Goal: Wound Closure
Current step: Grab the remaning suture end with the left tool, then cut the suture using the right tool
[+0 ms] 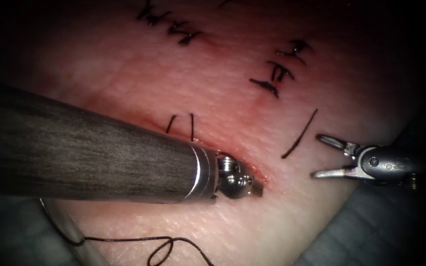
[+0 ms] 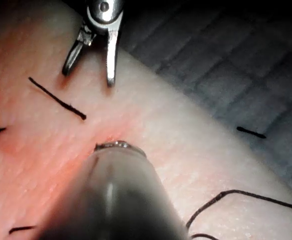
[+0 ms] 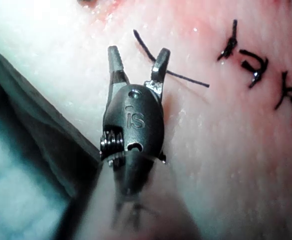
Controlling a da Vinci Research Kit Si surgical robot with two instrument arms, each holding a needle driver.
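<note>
The tissue [image 1: 232,98] has a reddened cut [image 1: 252,167] running across it. My left tool [image 1: 256,190] comes in on a thick dark shaft [image 2: 116,195], and its tip rests at the cut's right end; I cannot tell what it holds. Two dark stitches [image 1: 181,124] cross the cut just above the shaft. My right tool [image 1: 317,155] [image 2: 88,75] [image 3: 138,52] hovers right of the cut, open and holding nothing. A loose cut piece of thread [image 1: 299,134] [image 2: 56,98] [image 3: 170,72] lies on the tissue beside its upper jaw. Long thread [image 1: 163,244] [image 2: 225,197] loops near the front edge.
Finished knotted stitches sit on older cuts at the back [image 1: 168,24] and back right [image 1: 282,69] [image 3: 255,65]. Grey cloth [image 1: 371,226] [image 2: 225,65] lies beyond the tissue's right edge, with a short thread scrap [image 2: 250,132] on it. Red fluid tints the cut's edges.
</note>
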